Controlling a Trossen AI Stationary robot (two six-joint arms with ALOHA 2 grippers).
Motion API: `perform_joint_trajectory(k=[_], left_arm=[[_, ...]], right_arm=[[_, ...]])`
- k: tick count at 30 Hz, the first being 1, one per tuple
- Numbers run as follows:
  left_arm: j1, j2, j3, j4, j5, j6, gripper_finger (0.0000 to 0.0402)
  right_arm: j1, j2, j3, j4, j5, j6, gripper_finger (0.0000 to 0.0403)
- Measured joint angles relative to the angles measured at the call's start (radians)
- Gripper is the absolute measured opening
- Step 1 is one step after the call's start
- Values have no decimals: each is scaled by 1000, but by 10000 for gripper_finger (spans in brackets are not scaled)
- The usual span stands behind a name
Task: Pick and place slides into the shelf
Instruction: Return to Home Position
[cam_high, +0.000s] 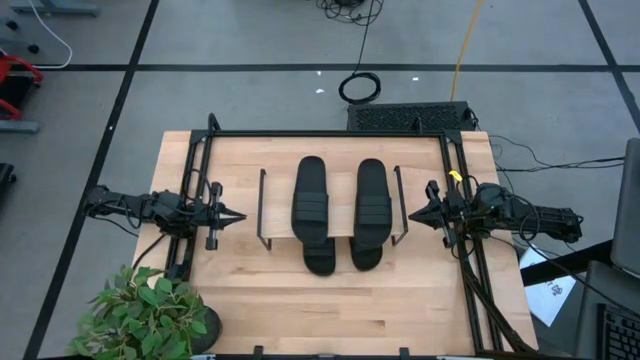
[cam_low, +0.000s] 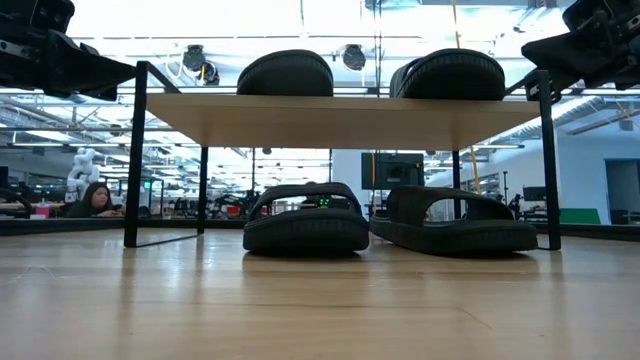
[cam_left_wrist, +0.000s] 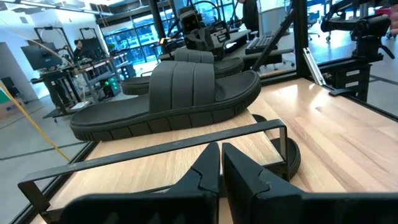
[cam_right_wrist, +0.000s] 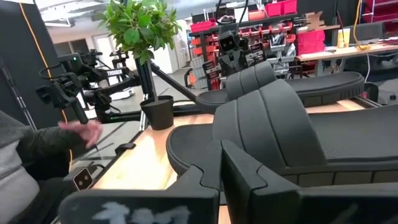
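Two slides (cam_high: 311, 200) are being carried on the shelf (cam_low: 340, 122), two more under it; left jaws and right jaws are being held closed, empty, beside its ends

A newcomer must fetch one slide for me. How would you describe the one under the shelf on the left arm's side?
Find the wood-topped shelf mid-table, between the two arms. Two slides lie on its plank and two on the table beneath; take the lower slide nearer the left arm. It juts out from under the plank farther than its neighbour.
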Motion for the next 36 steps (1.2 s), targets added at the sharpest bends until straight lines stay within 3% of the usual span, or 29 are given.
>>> perform_joint_trajectory(k=[8, 18, 28, 36], left_arm=[[0, 0, 0, 0, 0, 0, 1], [0, 0, 0, 0, 0, 0, 20], [0, 0, 0, 0, -1, 0, 1], [0, 0, 0, 0, -1, 1, 20]], right_arm=[[0, 0, 0, 0, 1, -7, 0], [0, 0, 0, 0, 1, -7, 0], [0, 0, 0, 0, 1, -7, 0], [0, 0, 0, 0, 1, -7, 0]])
